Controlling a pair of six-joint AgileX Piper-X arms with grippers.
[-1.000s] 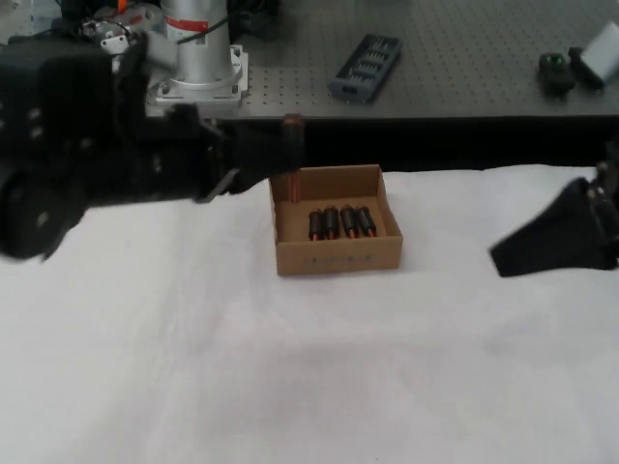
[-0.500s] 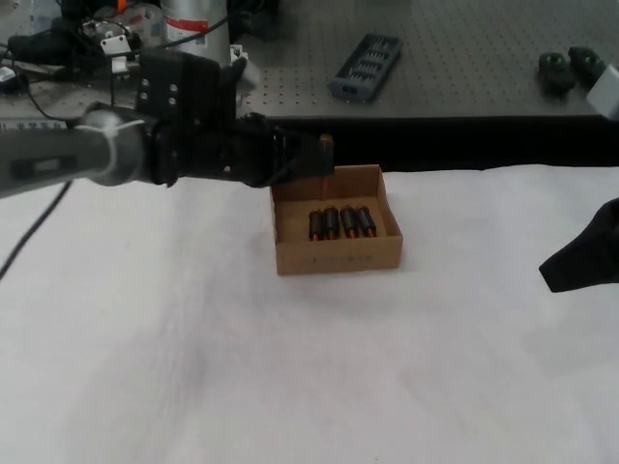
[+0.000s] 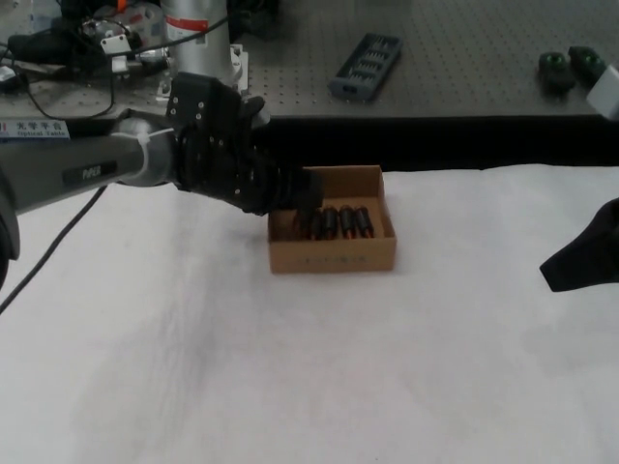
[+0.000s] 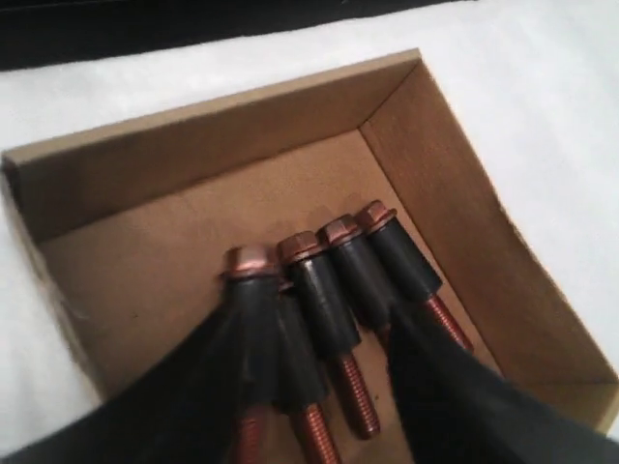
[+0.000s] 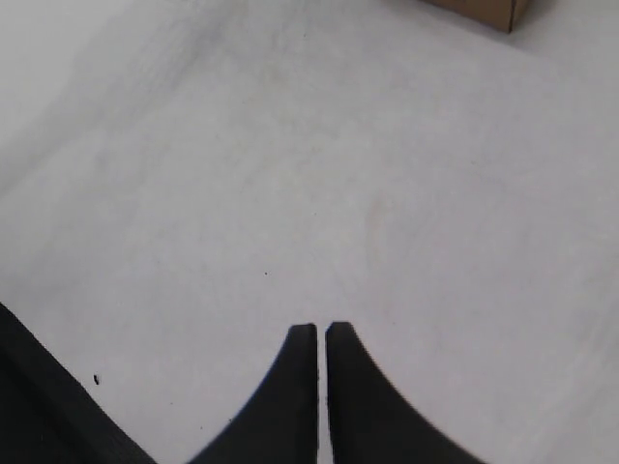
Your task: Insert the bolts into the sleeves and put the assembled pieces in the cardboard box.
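The cardboard box [image 3: 334, 255] sits mid-bench on the white cloth; its wall [image 4: 193, 145] is close up in the left wrist view. Several assembled pieces [image 4: 324, 295], copper bolts in black sleeves, lie side by side on its floor [image 3: 340, 221]. My left gripper [image 4: 319, 309] reaches down inside the box [image 3: 302, 211] and is open, its fingers spread around the row. One piece [image 4: 253, 309] rests against one finger [image 4: 193, 387]. My right gripper [image 5: 317, 333] is shut and empty, high over bare cloth at the bench's right edge [image 3: 580, 259].
Behind the cloth runs a dark perforated bench with a grey ribbed holder [image 3: 366, 64], a metal post base [image 3: 198, 48], cables and small black parts [image 3: 556, 68]. A corner of the box [image 5: 484, 12] is far from the right gripper. White cloth [image 3: 319, 367] stretches in front.
The left arm swung in from the left and lowered its gripper, which carried an upright bolt piece, into the box. The box slid slightly left. The right arm drew back toward the right edge.
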